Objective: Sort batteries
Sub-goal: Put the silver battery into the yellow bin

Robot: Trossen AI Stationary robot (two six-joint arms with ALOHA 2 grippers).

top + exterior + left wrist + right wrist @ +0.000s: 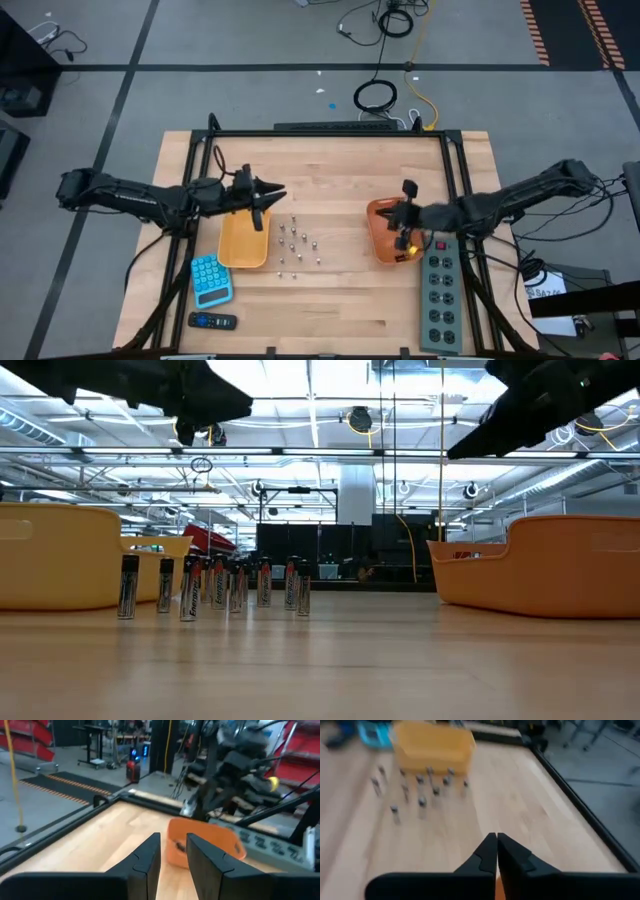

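Several small batteries (297, 243) stand upright on the wooden table between a yellow tray (243, 240) and an orange tray (385, 235); the low view shows them in a loose group (215, 585). My left gripper (275, 192) hovers over the yellow tray's far end. It points toward the orange tray (205, 845), open, with nothing between its fingers (173, 845). My right gripper (398, 213) hangs over the orange tray and points toward the batteries (420, 790) and the yellow tray (432, 747). Its fingers (496, 840) are shut with nothing between them.
A blue calculator (210, 280) and a black remote (212, 321) lie near the table's front left. A grey power strip (440, 300) runs along the right side. A black frame rail (330, 132) borders the table. Bare wood lies in front of the batteries.
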